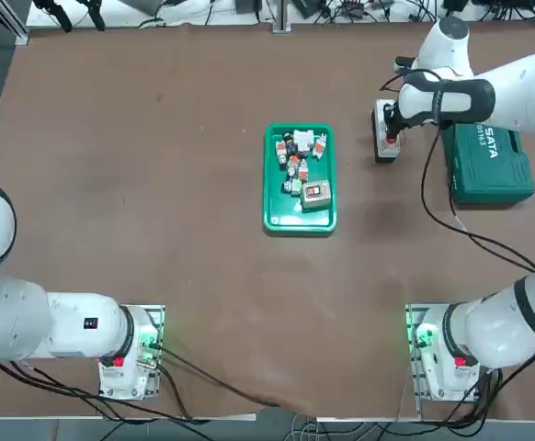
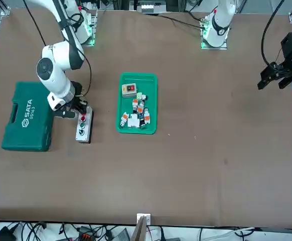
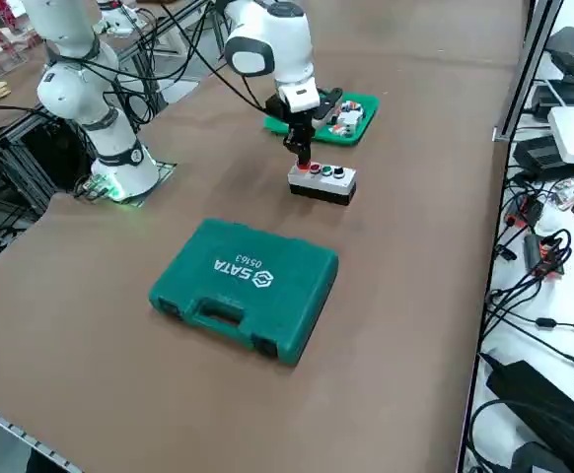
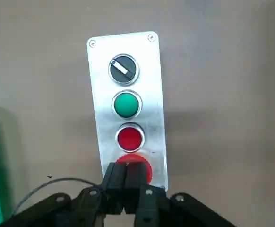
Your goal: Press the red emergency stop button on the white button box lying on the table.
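Observation:
The white button box (image 4: 125,101) lies on the table (image 1: 157,184), left of the green toolcase in the top view. Along its face run a dark selector (image 4: 123,69), a green button (image 4: 127,104), a small red button (image 4: 130,138) and, at the end, the larger red emergency stop button (image 4: 133,159). My right gripper (image 4: 132,177) is shut, fingers together and empty. Its tips stand on the emergency stop button and hide most of it; I cannot tell if they press it. The gripper (image 3: 302,164) comes straight down on the box (image 3: 326,185) end nearest the robot's base (image 2: 83,131).
A green SATA toolcase (image 1: 488,163) lies close beside the box on the outer side. A green tray (image 1: 300,225) of small parts sits mid-table. Cables trail from the arm across the table between box and base.

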`<action>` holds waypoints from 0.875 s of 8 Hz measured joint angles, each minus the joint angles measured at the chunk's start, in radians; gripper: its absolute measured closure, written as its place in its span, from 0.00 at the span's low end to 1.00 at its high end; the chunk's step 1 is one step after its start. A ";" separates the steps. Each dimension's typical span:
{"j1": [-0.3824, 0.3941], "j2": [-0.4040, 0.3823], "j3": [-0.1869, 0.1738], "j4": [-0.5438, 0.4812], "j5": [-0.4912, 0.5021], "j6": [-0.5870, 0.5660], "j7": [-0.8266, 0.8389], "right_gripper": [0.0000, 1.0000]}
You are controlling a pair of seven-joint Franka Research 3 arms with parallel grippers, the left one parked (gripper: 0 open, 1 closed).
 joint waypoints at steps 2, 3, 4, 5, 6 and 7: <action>0.000 0.001 0.000 0.000 0.000 0.000 0.000 0.99; 0.000 0.003 0.000 -0.001 0.000 0.003 0.000 0.99; 0.000 0.008 0.000 -0.002 0.000 0.008 0.000 0.99; 0.000 0.009 0.000 -0.002 0.000 0.012 0.001 0.99; 0.000 0.009 0.000 -0.002 0.000 0.012 0.001 0.99; 0.000 0.008 0.000 -0.002 0.000 0.012 0.001 0.99</action>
